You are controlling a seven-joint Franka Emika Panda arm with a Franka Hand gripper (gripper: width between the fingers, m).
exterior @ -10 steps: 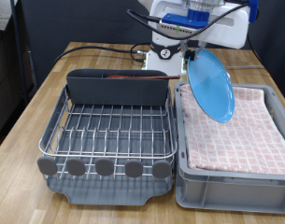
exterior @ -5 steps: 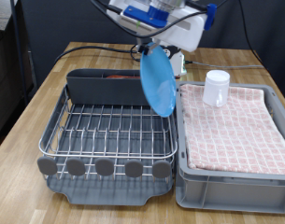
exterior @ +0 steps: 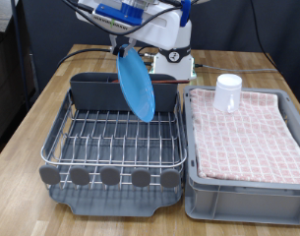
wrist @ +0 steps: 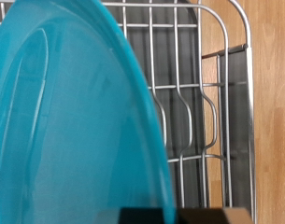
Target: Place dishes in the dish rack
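Your gripper is gripping the plate on edge | fingertips hidden in wrist view | rack wires lying bare below | cup standing at 3 o'clock.

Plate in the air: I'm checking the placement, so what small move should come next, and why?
Probably a short, straight descent. The pincer holds the light-blue plate on edge above the dish rack, its lower rim just over the wire grid. The wrist view shows wires directly beyond the plate, so lowering should seat it.

White arm with blue housing, black cables.
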